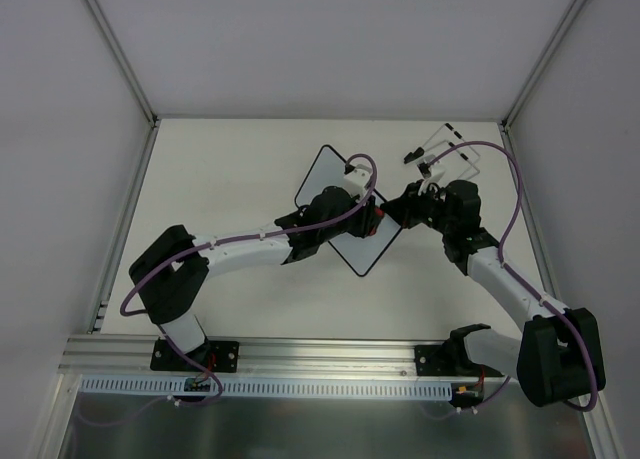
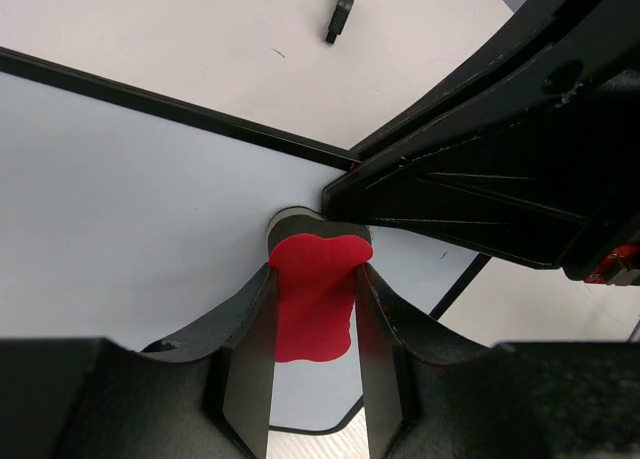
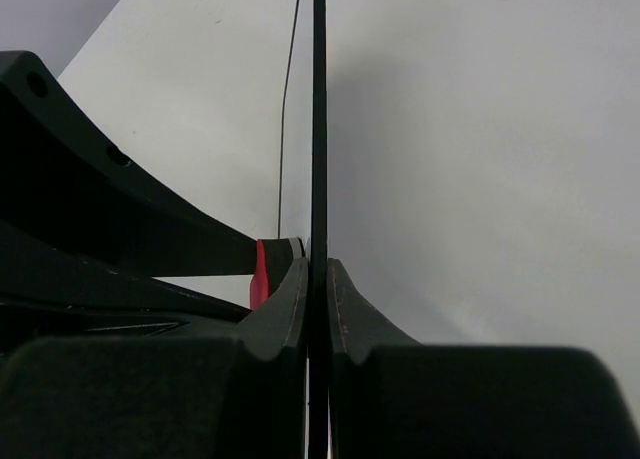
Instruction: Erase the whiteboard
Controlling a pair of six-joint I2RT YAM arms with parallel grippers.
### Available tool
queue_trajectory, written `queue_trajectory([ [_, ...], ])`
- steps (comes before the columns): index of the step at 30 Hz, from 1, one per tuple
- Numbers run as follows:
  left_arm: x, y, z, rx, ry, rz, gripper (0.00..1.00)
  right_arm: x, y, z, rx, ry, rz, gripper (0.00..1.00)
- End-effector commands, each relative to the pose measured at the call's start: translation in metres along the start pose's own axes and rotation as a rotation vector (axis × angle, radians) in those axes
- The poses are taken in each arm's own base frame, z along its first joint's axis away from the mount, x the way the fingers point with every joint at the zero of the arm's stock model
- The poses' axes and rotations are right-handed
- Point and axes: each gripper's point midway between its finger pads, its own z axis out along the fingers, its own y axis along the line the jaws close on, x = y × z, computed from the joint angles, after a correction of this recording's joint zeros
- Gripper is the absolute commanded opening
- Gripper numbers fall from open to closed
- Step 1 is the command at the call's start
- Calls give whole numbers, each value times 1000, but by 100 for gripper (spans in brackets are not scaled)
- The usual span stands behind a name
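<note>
— White table below; how are the arms posed?
— Left arm stretches across to the whiteboard at mid-table, and right arm bends inward to its right corner.
— Grippers?
— Left gripper clamps the red eraser against the whiteboard. Right gripper pinches the whiteboard's rim.

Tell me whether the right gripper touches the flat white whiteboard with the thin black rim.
Touching. The right wrist view shows the right gripper shut on the edge of the whiteboard, both fingers pressed against its rim.
</note>
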Motion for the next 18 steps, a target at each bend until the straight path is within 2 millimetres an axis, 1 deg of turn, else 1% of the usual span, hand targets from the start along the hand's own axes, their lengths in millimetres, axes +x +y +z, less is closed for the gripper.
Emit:
queue_trajectory([
  [1, -34, 1, 14, -10, -98, 8, 0, 20, 21, -1, -101, 82, -11, 0],
  [9, -24, -15, 13, 52, -68, 16, 0, 16, 21, 1, -105, 80, -13, 0],
  [18, -18, -40, 10, 121, -51, 17, 0, 16, 20, 3, -104, 84, -12, 0],
])
